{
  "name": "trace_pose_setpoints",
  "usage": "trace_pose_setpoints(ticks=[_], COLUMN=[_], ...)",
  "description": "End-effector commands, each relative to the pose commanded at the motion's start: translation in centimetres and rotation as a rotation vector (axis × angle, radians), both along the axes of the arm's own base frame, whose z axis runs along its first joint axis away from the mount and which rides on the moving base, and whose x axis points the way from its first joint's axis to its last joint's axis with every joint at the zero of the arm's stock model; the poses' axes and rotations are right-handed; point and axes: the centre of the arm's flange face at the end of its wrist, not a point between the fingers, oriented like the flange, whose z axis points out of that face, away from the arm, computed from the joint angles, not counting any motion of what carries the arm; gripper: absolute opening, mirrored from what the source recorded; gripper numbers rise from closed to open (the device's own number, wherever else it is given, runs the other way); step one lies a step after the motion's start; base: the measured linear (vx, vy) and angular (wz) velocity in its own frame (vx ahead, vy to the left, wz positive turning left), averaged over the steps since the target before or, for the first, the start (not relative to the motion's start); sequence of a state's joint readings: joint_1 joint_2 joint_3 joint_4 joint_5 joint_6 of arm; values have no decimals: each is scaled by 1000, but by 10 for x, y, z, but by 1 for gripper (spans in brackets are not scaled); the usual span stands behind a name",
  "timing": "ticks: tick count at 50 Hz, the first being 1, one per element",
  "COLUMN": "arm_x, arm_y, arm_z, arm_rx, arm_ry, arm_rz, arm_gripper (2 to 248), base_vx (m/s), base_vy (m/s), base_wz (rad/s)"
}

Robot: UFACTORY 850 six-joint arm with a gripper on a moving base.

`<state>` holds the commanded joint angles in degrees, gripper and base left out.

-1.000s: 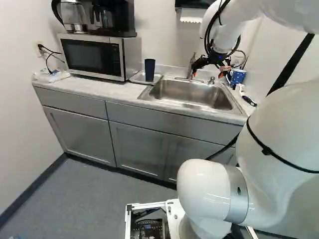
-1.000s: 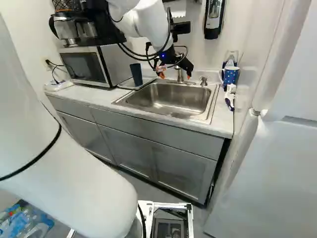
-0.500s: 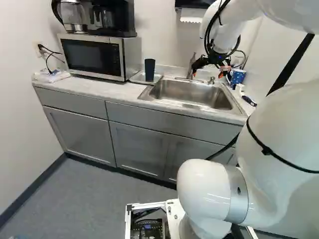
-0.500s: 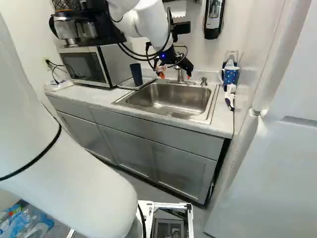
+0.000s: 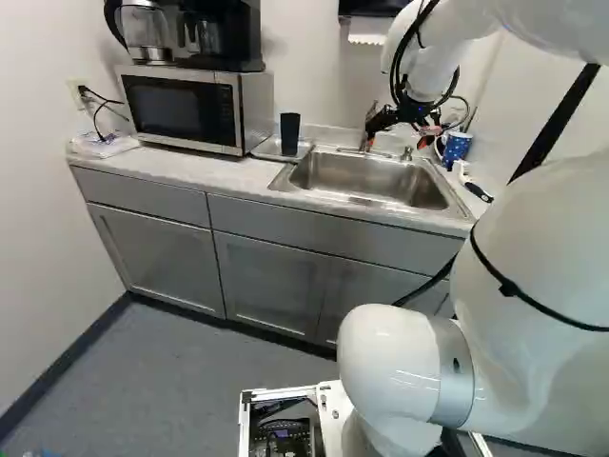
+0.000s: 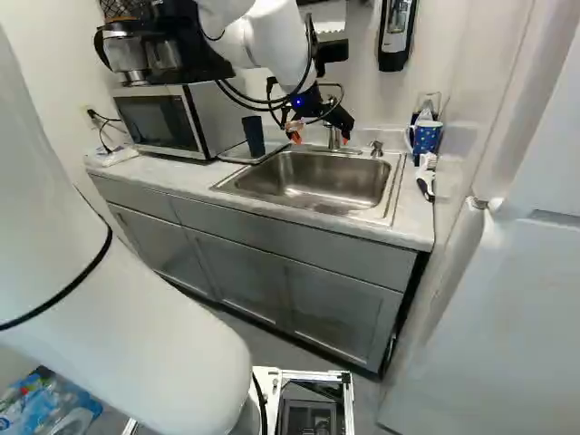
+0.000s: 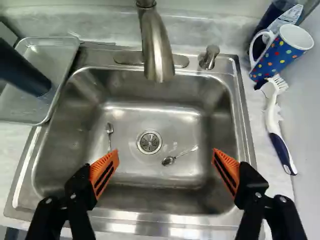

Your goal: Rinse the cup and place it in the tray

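The dark cup [image 7: 25,70] is standing in the tray [image 7: 57,52], and the jaws are wide apart above the sink [image 7: 175,120]

The table [image 5: 205,169] is light and has a grey pattern. It lies over grey cabinets [image 5: 271,276], in a room with white walls [image 5: 48,228] and a grey floor [image 5: 157,381]. The metal sink is set into this table, with the tray just beside it, next to the microwave [image 5: 181,107]. On top of the microwave there is a black coffee maker [image 5: 214,33].

On the other side of the sink stands a blue mug [image 7: 280,57] with coloured dots, and near it lies a brush [image 7: 274,120] with white bristles. The faucet [image 7: 155,45] rises at the back edge of the sink and reaches over the basin, ahead of the jaws; beside it is a small metal pump [image 7: 209,57]. Two spoons lie in the basin: one spoon [image 7: 109,131] on the tray's side of the drain [image 7: 149,142], the other spoon [image 7: 169,160] on the mug's side.

The white arm [image 6: 272,41] reaches out to the sink. In the wrist view the jaws stand far from each other, and the orange pads [image 7: 104,172] face across a wide gap. The cup is upright in the tray, well apart from them.
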<state>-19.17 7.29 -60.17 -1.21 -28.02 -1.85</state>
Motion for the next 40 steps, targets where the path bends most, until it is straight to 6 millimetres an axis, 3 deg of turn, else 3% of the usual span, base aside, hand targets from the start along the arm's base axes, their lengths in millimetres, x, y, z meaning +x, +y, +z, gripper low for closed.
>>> trace_pose_setpoints(ticks=[40], arm_x=[0], arm_y=[0], arm_z=[0], arm_rx=[0], arm_ry=[0], arm_rz=[0], arm_gripper=[247], base_vx=[-103], base_vy=[108], base_wz=[-5])
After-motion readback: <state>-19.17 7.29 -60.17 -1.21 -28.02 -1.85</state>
